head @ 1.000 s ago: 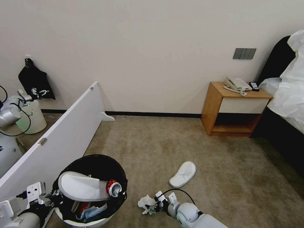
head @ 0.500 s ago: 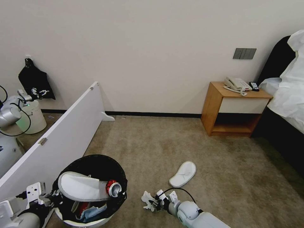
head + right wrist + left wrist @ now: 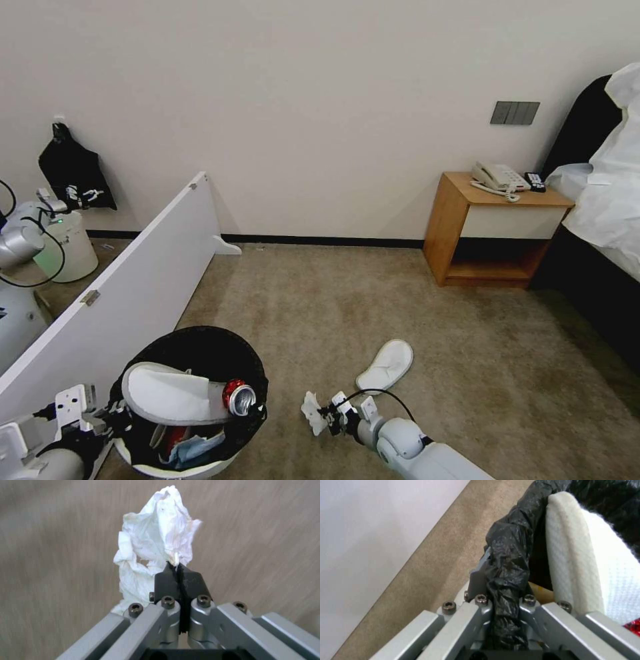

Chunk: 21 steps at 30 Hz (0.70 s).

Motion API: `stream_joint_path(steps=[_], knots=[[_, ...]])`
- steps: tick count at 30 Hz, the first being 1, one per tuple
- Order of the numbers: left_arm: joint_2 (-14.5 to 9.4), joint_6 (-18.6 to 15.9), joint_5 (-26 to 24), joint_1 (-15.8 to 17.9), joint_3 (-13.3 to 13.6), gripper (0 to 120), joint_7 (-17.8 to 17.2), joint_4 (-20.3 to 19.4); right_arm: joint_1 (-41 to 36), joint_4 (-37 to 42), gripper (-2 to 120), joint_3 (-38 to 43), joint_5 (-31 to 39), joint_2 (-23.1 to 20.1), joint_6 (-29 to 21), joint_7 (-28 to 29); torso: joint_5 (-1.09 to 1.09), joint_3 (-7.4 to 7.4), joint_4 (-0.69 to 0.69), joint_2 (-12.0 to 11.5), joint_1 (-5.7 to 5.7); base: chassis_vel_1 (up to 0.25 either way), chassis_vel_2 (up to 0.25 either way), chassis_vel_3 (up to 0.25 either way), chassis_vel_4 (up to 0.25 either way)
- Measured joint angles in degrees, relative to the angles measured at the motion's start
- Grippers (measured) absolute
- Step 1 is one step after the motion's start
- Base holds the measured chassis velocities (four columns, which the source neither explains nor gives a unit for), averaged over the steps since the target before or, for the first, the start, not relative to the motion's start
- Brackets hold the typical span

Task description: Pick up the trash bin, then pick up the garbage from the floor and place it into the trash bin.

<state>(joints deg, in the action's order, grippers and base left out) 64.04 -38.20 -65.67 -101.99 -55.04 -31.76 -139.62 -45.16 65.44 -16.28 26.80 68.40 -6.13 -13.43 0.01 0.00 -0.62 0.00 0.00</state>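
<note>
The trash bin (image 3: 180, 467), white with a black liner, is at the lower left in the head view. My left gripper (image 3: 110, 417) is shut on its lined rim (image 3: 508, 562). Inside lie a white slipper (image 3: 170, 395), a crushed red can (image 3: 240, 397) and a light-blue mask (image 3: 193, 448). My right gripper (image 3: 325, 421) is shut on a crumpled white tissue (image 3: 310, 410) and holds it off the carpet just right of the bin; the pads (image 3: 166, 576) pinch its edge (image 3: 156, 542). Another white slipper (image 3: 385, 365) lies on the carpet beyond it.
A white panel (image 3: 127, 293) leans along the left beside the bin. A wooden nightstand (image 3: 493, 230) with a phone stands at the back right, next to a bed (image 3: 600, 220). A white bucket (image 3: 67, 247) sits at far left. Open carpet lies between.
My right gripper has lifted the tissue off the carpet and drawn it up and slightly right. The bin and left gripper have stayed put.
</note>
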Motion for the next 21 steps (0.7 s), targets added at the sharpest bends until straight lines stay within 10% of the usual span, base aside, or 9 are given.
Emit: stream_joint_path(steps=[21], knots=[[-1.4, -0.1, 0.3, -0.1, 2.7, 2, 0.2, -0.1, 12.3, 38.3, 0, 0.1, 23.0, -8.3, 9.8, -4.5, -0.02, 0.00, 0.01, 0.0, 0.00, 0.000, 0.000, 0.000, 0.000]])
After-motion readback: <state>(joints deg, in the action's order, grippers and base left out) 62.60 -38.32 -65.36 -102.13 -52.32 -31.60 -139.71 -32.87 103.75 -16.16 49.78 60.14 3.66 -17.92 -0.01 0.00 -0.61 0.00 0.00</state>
